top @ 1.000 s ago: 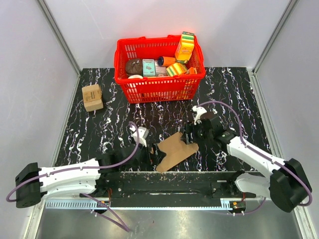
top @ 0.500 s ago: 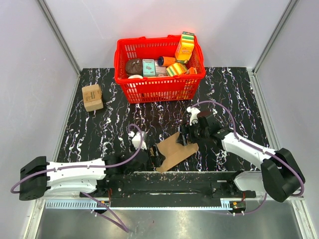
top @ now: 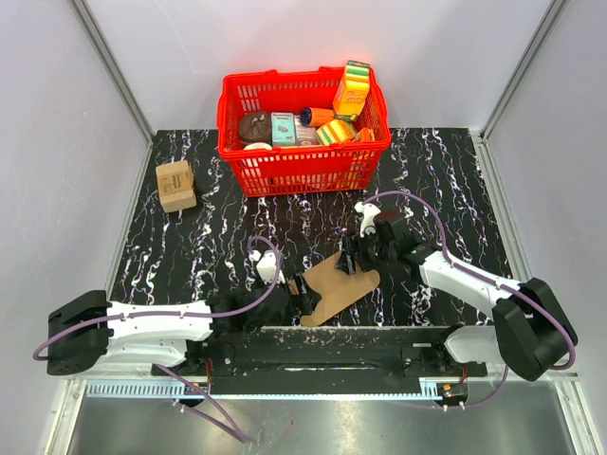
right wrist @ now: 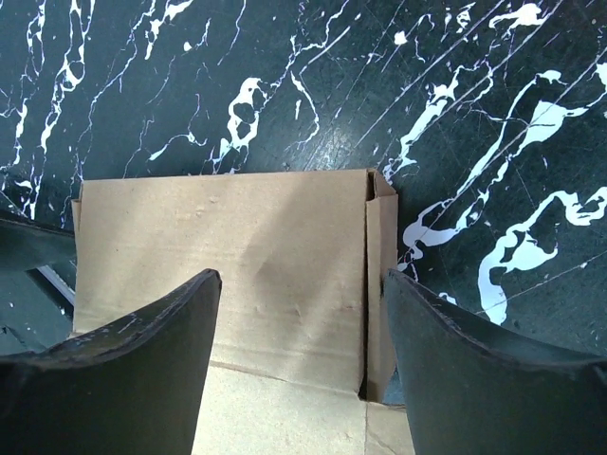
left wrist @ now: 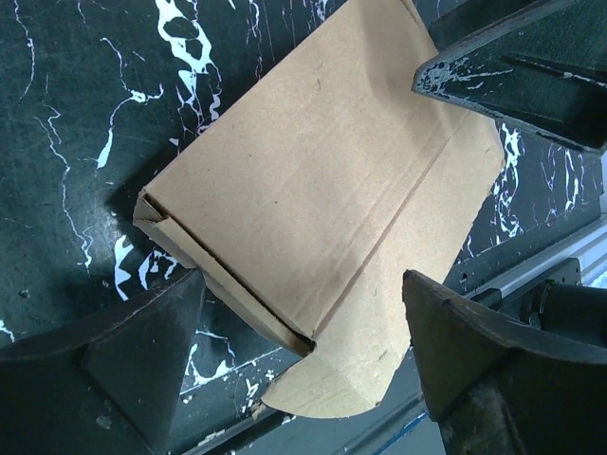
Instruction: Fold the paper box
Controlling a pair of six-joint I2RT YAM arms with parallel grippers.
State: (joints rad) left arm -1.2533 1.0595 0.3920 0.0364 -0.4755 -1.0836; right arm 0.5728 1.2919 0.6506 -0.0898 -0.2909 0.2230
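Observation:
The paper box point(top: 337, 284) is a partly folded piece of plain brown cardboard with crease lines and narrow standing end walls, lying on the black marbled table near its front edge. My left gripper point(top: 298, 294) is open at the box's left end; in the left wrist view the box point(left wrist: 322, 209) lies between and beyond the fingers point(left wrist: 142, 351). My right gripper point(top: 358, 261) is open over the box's upper right end. In the right wrist view the cardboard point(right wrist: 237, 256) fills the gap between the fingers point(right wrist: 142, 360). Contact cannot be told.
A red basket point(top: 285, 169) with colourful packages stands at the back centre. A small tan cube-shaped box point(top: 176, 185) sits at the back left. The table's metal front rail point(top: 322, 346) runs just below the paper box. Grey walls close in both sides.
My left gripper has moved right, up to the box's left end. My right gripper has moved left over the box's right end. The box has shifted slightly.

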